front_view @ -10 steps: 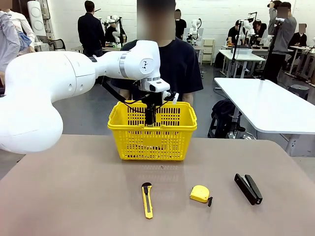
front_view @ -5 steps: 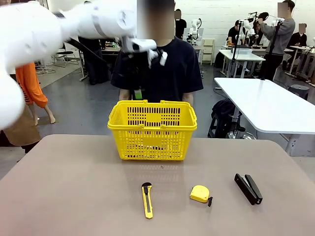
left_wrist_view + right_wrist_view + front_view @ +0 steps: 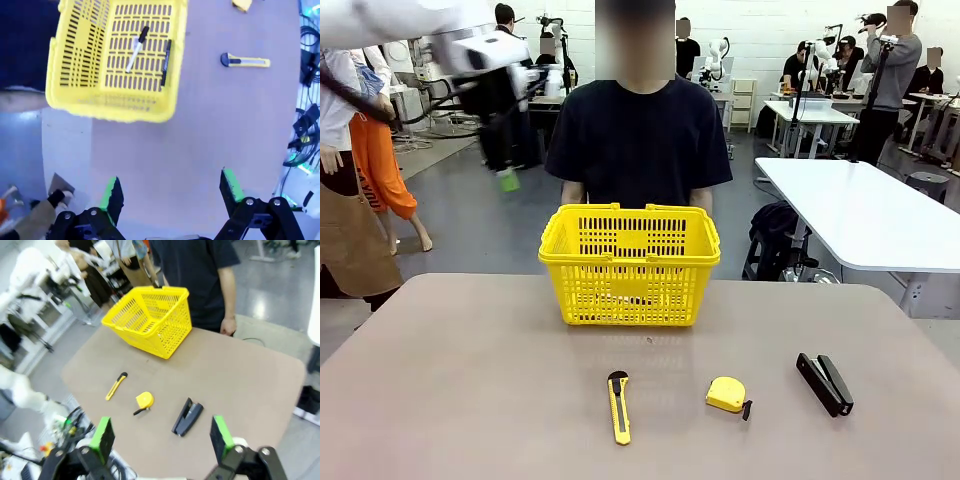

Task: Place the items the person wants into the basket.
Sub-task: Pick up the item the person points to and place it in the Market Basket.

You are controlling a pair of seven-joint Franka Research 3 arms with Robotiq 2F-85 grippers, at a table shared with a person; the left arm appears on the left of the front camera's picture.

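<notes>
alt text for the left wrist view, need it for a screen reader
Looking down on a yellow basket that holds a black-and-white marker and a thin black pen, on a brown table. A yellow-and-black utility knife lies on the table beside the basket, and the open left gripper rises from the bottom edge.

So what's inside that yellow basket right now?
Seen from above, the basket holds a black-and-white marker and a thin black pen, lying side by side on its floor. From the front, its lattice wall mostly hides them.
</notes>
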